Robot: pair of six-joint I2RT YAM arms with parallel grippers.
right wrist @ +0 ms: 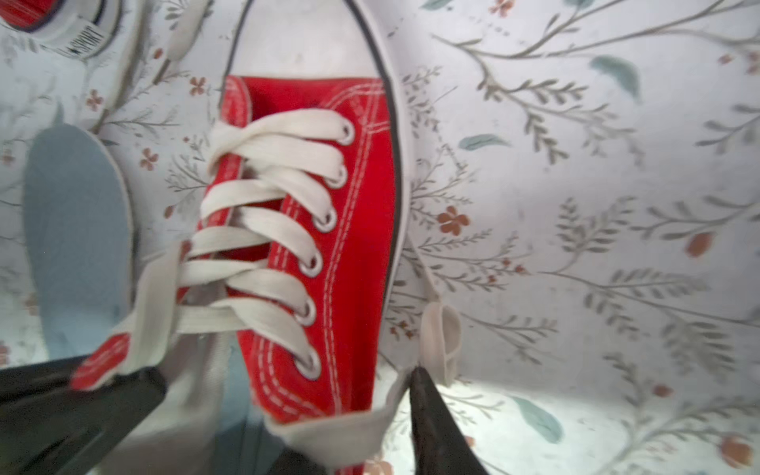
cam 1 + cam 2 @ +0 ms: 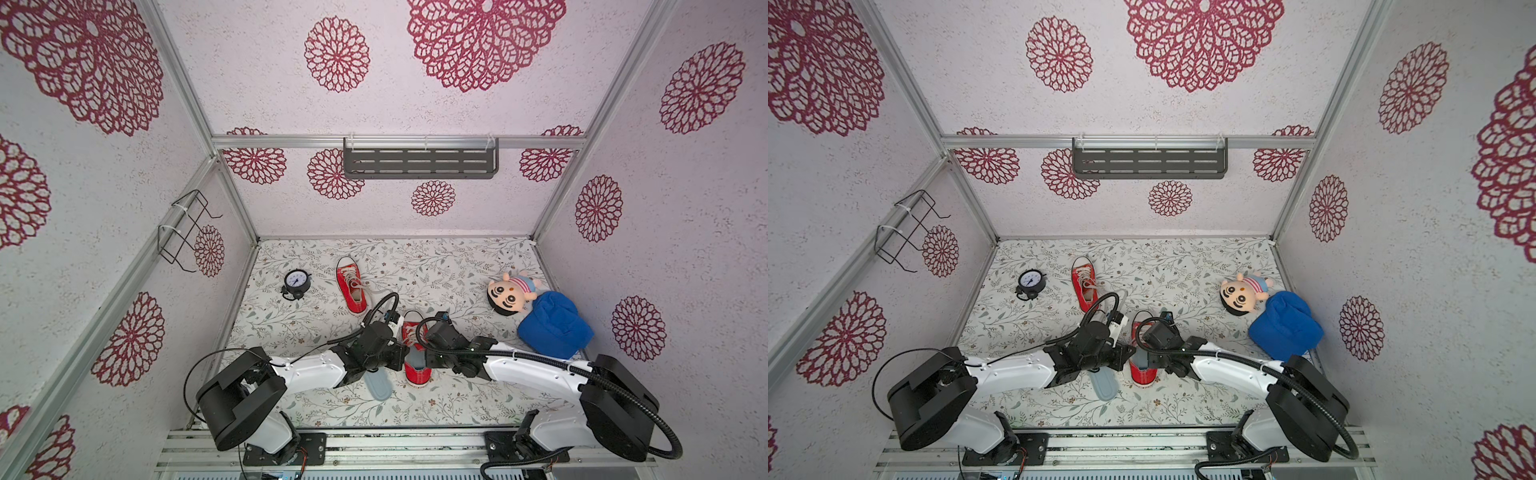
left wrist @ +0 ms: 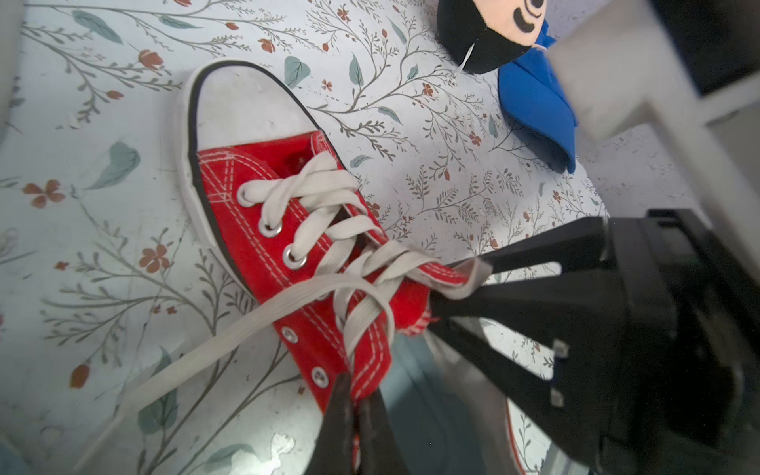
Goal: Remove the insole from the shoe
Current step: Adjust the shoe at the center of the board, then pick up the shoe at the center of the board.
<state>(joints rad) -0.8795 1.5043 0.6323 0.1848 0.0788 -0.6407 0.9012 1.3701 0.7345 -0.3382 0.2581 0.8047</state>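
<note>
A red canvas shoe (image 2: 417, 376) with white laces lies near the table's front, between both arms. A grey-blue insole (image 3: 432, 411) shows inside its opening. My left gripper (image 3: 355, 407) is shut on the shoe's left eyelet flap. My right gripper (image 1: 353, 415) straddles the shoe's right edge, one finger (image 1: 427, 411) outside and the other inside. A lace lies across them, and whether they pinch the edge does not show. A second grey-blue insole (image 2: 379, 388) lies loose on the table, left of the shoe.
A second red shoe (image 2: 351, 286) lies further back, with a black alarm clock (image 2: 296, 282) to its left. A doll (image 2: 511, 293) and a blue cloth cap (image 2: 552, 324) sit at the right wall. A shelf (image 2: 419, 164) and a wire rack (image 2: 187, 232) hang on the walls.
</note>
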